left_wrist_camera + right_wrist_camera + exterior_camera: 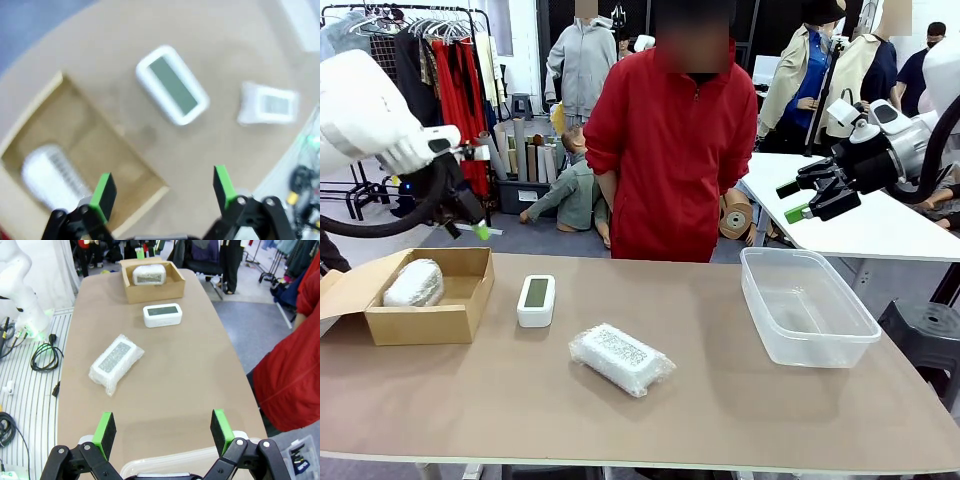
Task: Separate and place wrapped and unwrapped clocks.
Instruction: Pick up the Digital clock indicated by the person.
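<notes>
The front view looks from the robot's side across the whole tabletop (720,400) to a person (670,130) at its far edge. The left wrist view hangs close over the left end, facing steeply down, and is blurred. The right wrist view sits higher, above the clear tub (170,460), and looks along the tabletop's length. All three share the cardboard box (420,322), bare clock (536,300) and wrapped clock (620,358).

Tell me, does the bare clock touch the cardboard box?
Apart. The front view shows a strip of table between the bare clock and the cardboard box.
</notes>
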`<state>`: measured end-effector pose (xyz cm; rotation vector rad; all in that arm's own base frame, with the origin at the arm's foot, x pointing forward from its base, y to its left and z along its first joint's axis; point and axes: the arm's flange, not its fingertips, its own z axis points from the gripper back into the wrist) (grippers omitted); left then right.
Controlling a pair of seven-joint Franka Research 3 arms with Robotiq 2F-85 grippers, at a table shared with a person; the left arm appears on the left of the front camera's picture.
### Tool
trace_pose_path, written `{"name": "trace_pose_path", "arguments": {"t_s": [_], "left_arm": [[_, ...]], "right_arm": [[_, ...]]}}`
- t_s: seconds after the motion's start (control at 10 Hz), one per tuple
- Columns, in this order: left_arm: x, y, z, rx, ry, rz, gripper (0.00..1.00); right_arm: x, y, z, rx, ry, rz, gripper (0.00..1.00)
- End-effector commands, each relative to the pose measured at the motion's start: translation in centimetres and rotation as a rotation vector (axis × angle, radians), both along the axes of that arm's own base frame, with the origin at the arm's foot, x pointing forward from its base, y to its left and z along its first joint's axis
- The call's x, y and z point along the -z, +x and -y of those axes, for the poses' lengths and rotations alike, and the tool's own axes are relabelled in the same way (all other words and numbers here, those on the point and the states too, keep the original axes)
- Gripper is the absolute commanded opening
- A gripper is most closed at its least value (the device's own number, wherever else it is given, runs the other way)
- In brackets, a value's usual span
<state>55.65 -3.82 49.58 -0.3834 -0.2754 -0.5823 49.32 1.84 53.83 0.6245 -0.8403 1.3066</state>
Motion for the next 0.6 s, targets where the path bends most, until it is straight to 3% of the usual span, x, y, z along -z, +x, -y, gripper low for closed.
{"name": "trace_pose_path", "arguments": {"t_s": [0.0,0.1,0.3,0.5], "left_arm": [[-2.1,0.6,-0.9,0.248,-0.13,0.016,1.0],[-3.0,0.5,-0.3,0.323,-0.135,0.082,1.0],[-4.5,0.3,0.7,0.491,-0.148,0.136,1.0],[-5.5,-0.3,1.5,0.632,-0.139,0.337,1.0]], "right_arm": [[-0.1,-0.1,-0.1,-0.002,0.0,0.002,1.0],[-0.1,-0.1,-0.1,-0.002,0.0,0.002,1.0],[-0.1,-0.1,-0.1,-0.002,0.0,0.002,1.0],[-0.1,-0.1,-0.1,-0.002,0.0,0.002,1.0]]}}
